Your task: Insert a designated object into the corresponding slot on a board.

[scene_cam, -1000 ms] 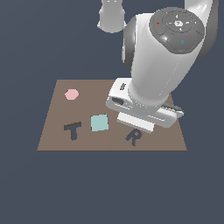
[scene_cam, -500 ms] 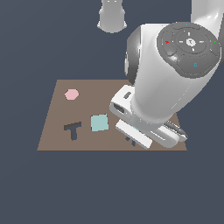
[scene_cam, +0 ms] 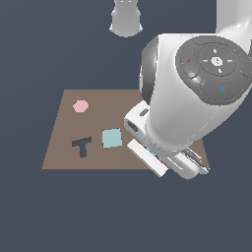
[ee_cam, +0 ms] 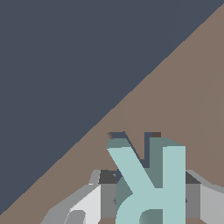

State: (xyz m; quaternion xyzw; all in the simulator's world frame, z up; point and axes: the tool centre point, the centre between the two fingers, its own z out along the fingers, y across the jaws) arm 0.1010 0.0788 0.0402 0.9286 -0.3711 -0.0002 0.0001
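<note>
In the wrist view the pale teal R block [ee_cam: 151, 183] sits between my fingers [ee_cam: 92, 199], held from both sides. My gripper [ee_cam: 148, 197] is shut on it. The block hangs just over the dark R-shaped slot [ee_cam: 146, 142], whose edges show right behind the block's legs on the brown board [ee_cam: 183, 96]. In the exterior view the arm's body covers most of the block and the slot; the board [scene_cam: 66, 128] shows to the exterior view's left of the arm.
On the board lie a pink hexagon [scene_cam: 80, 106], a larger teal square [scene_cam: 111, 138] and a dark T-shaped recess [scene_cam: 82, 146]. The arm's base [scene_cam: 126, 17] stands beyond the board's far edge. The board's edge runs diagonally across the wrist view.
The arm has swung forward and down over the exterior view's right part of the board, and now covers the R slot that showed a second ago.
</note>
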